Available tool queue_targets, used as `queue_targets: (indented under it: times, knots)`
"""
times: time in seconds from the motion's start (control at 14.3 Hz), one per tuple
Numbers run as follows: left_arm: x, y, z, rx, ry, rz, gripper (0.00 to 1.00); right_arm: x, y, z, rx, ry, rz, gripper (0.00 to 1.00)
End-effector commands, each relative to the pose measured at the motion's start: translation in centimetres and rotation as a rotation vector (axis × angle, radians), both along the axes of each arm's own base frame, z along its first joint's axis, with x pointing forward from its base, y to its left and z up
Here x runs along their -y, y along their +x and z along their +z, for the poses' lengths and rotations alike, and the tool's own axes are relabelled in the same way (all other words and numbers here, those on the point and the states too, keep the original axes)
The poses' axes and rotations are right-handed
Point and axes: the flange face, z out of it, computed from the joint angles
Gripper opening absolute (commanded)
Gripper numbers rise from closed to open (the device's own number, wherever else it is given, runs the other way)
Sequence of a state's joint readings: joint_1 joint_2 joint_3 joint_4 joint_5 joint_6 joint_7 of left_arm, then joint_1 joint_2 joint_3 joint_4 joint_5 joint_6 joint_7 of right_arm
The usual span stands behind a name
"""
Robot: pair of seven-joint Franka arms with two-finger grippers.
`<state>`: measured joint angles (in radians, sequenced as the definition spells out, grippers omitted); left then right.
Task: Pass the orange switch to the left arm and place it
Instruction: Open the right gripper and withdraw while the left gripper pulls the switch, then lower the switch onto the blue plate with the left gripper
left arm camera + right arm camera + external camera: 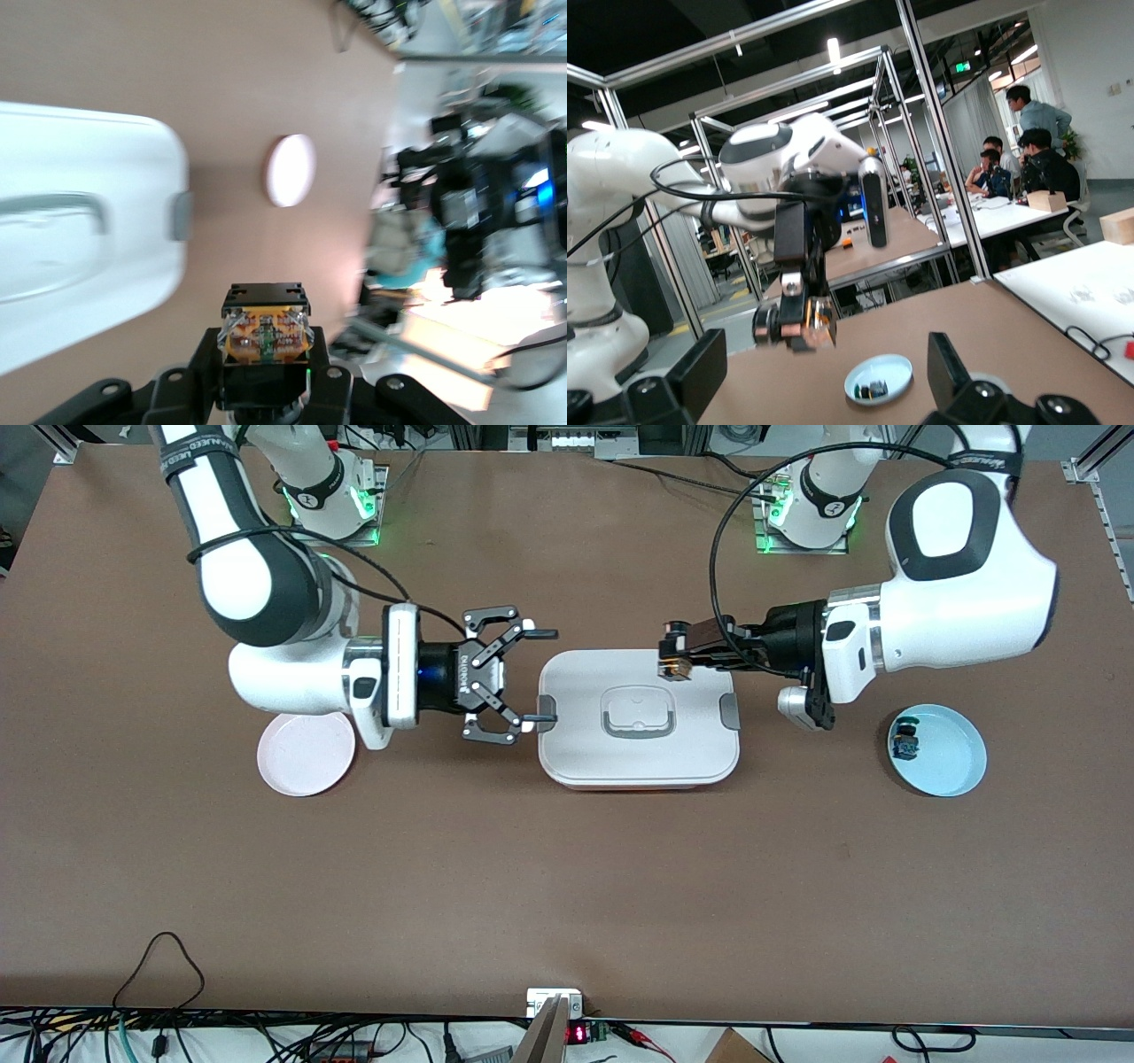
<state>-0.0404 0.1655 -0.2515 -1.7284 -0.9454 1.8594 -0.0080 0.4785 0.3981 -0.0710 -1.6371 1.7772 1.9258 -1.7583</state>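
Box (638, 766) under left-gripped orange switch (675, 662).

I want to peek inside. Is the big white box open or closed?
Closed. The box's lid sits flat on top, its handle lying in the recess; whether the latches are fastened, cannot tell.

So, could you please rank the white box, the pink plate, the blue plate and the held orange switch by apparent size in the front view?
1. White box
2-3. Pink plate and blue plate: look alike, left unranked.
4. Orange switch, held over the box, so its nearness to the camera flatters it, yet clearly smallest.
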Motion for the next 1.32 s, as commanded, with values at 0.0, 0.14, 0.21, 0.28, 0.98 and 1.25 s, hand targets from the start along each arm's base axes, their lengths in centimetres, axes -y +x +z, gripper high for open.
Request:
queue_targets:
  times: [0.0, 0.14, 0.21, 0.28, 0.98, 1.25]
  knots:
    - [-2.5, 0.6, 0.3, 0.088, 0.139, -0.125, 0.26, 4.1, 0.4, 0.0, 0.028, -0.045, 0.021, 1.0]
    - [-4.5, 0.8, -1.2, 0.143, 0.175, -0.23, 0.26, 7.3, 1.2, -0.1, 0.039, -0.071, 0.042, 1.0]
    - [-6.1, 1.1, -2.2, 0.182, 0.23, -0.294, 0.26, 8.7, 1.5, -0.1, 0.045, -0.089, 0.051, 1.0]
    - [-7.2, 1.2, -2.6, 0.228, 0.29, -0.363, 0.26, 9.9, 1.8, -0.2, 0.049, -0.108, 0.055, 1.0]
    - [-19.5, 2.6, -10.7, 0.392, 0.58, -1.016, 0.27, 19.5, 1.0, 2.2, -0.378, -0.508, 0.037, 1.0]
    - [-24.1, 2.3, -11.9, 0.398, 0.631, -1.238, 0.27, 21.6, 0.5, 0.7, -0.673, -0.747, -0.063, 1.0]
